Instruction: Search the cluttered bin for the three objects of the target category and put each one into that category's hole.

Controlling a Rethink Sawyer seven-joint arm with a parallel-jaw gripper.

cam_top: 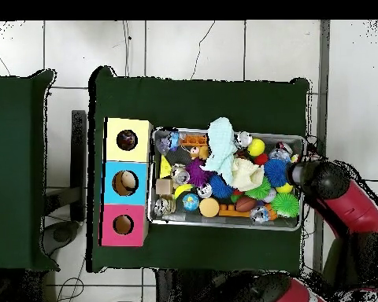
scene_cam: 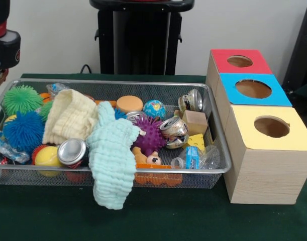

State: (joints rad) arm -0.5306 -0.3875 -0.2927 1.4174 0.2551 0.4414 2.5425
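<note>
The arm [cam_top: 338, 193] sits over the wire bin's [scene_cam: 213, 168] end, its gripper hidden (open or closed: cannot tell). Cloths cover much of the clutter, target objects unidentifiable. The three-hole box [scene_cam: 266, 145] stands beside the bin on the green tablecloth [cam_top: 208, 98]; tiled floor around.

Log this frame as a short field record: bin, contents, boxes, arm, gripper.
bin: wire mesh bin on green table
cloths: mint cloth draped over front rim; cream cloth inside
cans: several crushed, e.g.
boxes: red, blue, yellow, each with a hole
arm: at bin end
gripper: state unclear
</note>
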